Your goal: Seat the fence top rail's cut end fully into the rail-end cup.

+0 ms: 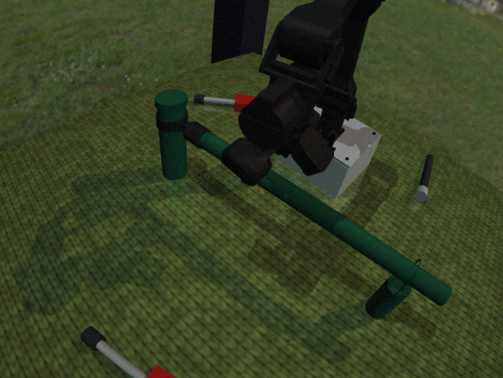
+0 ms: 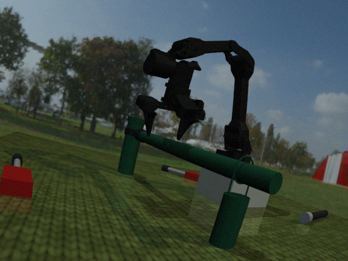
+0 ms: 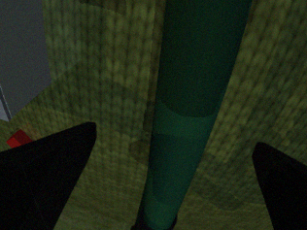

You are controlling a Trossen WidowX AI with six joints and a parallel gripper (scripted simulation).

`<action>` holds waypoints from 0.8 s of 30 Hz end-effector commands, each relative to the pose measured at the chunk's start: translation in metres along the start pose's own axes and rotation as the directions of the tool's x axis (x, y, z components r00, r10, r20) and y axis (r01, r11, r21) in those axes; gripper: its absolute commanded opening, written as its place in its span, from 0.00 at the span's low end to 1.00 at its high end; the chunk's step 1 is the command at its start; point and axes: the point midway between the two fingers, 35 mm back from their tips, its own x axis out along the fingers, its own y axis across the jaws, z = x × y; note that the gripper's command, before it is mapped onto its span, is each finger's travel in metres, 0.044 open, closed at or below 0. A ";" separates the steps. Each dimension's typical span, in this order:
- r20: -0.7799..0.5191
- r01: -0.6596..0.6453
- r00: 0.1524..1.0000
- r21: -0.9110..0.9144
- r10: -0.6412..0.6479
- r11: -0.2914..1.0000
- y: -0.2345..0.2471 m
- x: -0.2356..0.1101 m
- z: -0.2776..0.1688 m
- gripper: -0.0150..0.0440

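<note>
The green rail [image 1: 309, 203] [image 2: 196, 154] [image 3: 199, 57] slopes from the big post [image 1: 173, 154] [image 2: 129, 157] to the small post [image 1: 383, 301] [image 2: 230, 219]. Its far end enters the black end cup [image 1: 194, 133]; the depth inside is hidden. The dark brace band [image 1: 164, 123] [image 2: 129, 131] sits just under the post cap [image 1: 171, 97]. The rail's near end passes through the wire loop [image 2: 234, 179] above the small post. My gripper [image 2: 163, 137] [image 3: 177, 141] is open, its fingertips wide apart at either side of the rail near the cup, with visible gaps in the wrist view.
A grey-white box [image 1: 337, 171] [image 2: 209, 182] stands behind the rail, at the arm's base. A red-handled tool [image 1: 243, 102] [image 2: 191, 176] lies behind the rail, another [image 1: 117, 360] [image 2: 16, 181] in front. A dark rod with a grey end [image 1: 425, 175] [image 2: 317, 215] lies at the right.
</note>
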 end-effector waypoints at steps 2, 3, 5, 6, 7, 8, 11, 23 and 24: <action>0.000 0.001 1.000 -0.001 -0.001 1.000 0.000 -0.012 0.000 1.00; 0.001 0.001 1.000 -0.001 -0.001 1.000 0.001 -0.019 0.000 1.00; 0.001 0.001 1.000 -0.001 -0.001 1.000 0.002 -0.037 0.000 1.00; 0.001 0.001 1.000 -0.001 -0.001 1.000 0.004 -0.043 0.000 1.00; 0.001 0.001 1.000 -0.001 -0.001 1.000 0.004 -0.048 0.000 1.00; 0.001 0.001 1.000 -0.001 -0.001 1.000 0.005 -0.049 -0.001 1.00; 0.001 0.001 1.000 -0.001 -0.001 1.000 0.005 -0.049 -0.001 1.00; 0.001 0.001 1.000 -0.001 -0.001 1.000 0.005 -0.049 -0.001 1.00; 0.001 0.001 1.000 -0.001 -0.001 1.000 0.005 -0.049 -0.001 1.00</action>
